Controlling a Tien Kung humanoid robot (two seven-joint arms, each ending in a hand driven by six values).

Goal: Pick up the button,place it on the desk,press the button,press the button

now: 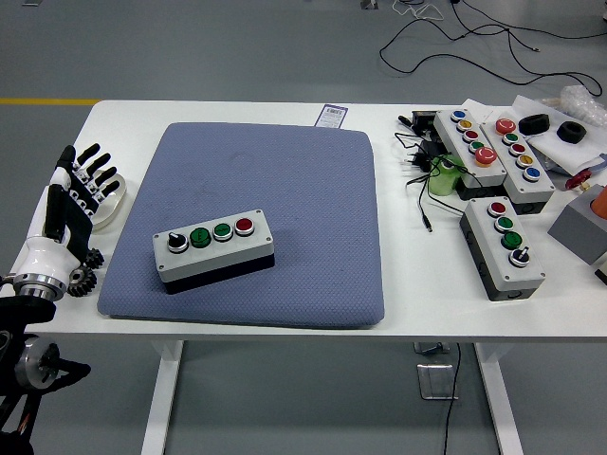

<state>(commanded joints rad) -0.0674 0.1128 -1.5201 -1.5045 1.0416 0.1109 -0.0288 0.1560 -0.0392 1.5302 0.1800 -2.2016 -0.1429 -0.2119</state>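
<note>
Bright, even overhead light; sharp.

A single head view looks forward and down from high on the robot's side, taking in the whole white table (237, 322) and grey floor beyond.
</note>
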